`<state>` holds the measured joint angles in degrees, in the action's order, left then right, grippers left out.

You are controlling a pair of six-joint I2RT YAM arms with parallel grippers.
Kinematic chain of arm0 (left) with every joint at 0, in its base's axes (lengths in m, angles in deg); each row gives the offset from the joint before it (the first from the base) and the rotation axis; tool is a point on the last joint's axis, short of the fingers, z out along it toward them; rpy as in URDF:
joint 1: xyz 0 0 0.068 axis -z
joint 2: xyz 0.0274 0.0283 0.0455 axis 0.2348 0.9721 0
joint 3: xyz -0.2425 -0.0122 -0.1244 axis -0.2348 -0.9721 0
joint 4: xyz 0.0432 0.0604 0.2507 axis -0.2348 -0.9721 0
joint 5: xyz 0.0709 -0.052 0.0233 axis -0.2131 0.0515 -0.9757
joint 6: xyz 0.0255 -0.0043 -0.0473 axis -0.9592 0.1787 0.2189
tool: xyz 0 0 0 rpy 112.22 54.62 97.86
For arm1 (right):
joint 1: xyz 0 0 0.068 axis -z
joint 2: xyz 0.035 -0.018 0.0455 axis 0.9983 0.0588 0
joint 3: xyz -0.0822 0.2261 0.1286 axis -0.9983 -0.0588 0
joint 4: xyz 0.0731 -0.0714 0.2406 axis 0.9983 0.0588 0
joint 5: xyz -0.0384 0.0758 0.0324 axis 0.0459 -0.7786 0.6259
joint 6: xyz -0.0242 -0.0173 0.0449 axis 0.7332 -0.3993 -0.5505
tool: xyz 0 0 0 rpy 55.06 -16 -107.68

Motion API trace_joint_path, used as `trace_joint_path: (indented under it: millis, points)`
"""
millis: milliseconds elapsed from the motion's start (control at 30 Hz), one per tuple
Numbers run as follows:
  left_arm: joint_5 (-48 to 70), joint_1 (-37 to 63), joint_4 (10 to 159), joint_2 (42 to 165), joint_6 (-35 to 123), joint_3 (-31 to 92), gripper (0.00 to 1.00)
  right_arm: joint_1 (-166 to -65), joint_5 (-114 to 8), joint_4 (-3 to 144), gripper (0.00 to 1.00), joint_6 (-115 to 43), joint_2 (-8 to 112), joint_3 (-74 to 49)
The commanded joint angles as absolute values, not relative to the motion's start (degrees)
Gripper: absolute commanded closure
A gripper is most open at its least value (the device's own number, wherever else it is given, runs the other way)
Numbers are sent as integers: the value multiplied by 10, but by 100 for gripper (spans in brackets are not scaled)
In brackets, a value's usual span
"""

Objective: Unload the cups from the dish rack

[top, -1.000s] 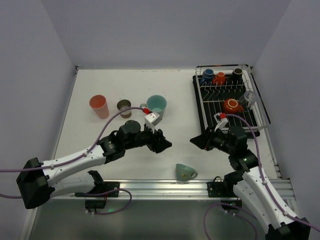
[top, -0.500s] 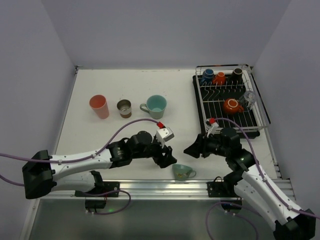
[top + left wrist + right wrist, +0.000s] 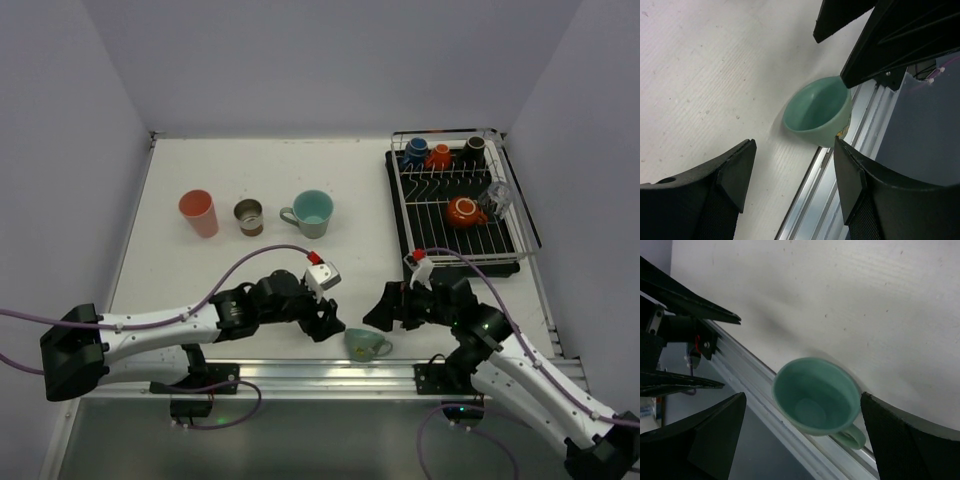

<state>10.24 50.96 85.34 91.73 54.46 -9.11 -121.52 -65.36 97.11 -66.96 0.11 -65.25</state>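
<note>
A small teal cup [image 3: 366, 343] rests at the table's near edge beside the metal rail, mouth tipped up. My left gripper [image 3: 328, 325] hovers just left of it, open and empty; the cup [image 3: 819, 111] shows beyond its fingers. My right gripper [image 3: 378, 312] hangs just above it, jaws wide open, the cup [image 3: 815, 395] below and between the fingers, untouched. The dish rack [image 3: 448, 238] stands at the back right and holds a blue cup [image 3: 416, 152], two orange cups [image 3: 439, 156], a black cup [image 3: 474, 148] and a clear glass [image 3: 497, 198].
A salmon tumbler [image 3: 198, 212], a metallic-brown cup [image 3: 248, 216] and a teal handled mug [image 3: 312, 211] stand upright in a row on the left half of the table. The aluminium rail [image 3: 330, 375] runs along the front edge. The two grippers are close together.
Both grippers have come toward the near edge and converged on the small teal cup. The right jaws have opened wide; the left opened a little more. The cup has shifted slightly to the left.
</note>
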Motion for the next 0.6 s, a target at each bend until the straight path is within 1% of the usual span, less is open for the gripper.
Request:
trace_joint_path:
  millis: [0,67,167,200,233,267,333,467,567]
  points:
    - [98,509,902,906,529,-102,30,-1257,-655,994,1,-677,54,-629]
    - [95,509,901,904,527,-107,30,-1277,-649,990,4,-669,81,-618]
    - [90,509,894,893,528,-117,30,-1296,-609,1003,5,-679,113,-606]
    - [84,509,890,882,528,-121,30,-1299,-587,1017,5,-681,110,-597]
    - [81,509,890,876,529,-124,30,-1300,-538,1033,4,-683,106,-591]
    - [81,508,890,869,530,-134,30,-1300,-522,1058,1,-694,100,-588]
    - [81,508,900,856,532,-141,30,-1300,-541,1041,1,-704,89,-598]
    - [84,508,916,855,534,-154,30,-1310,-666,994,1,-713,122,-631]
    - [88,508,922,859,532,-157,30,-1333,-668,984,1,-710,139,-635]
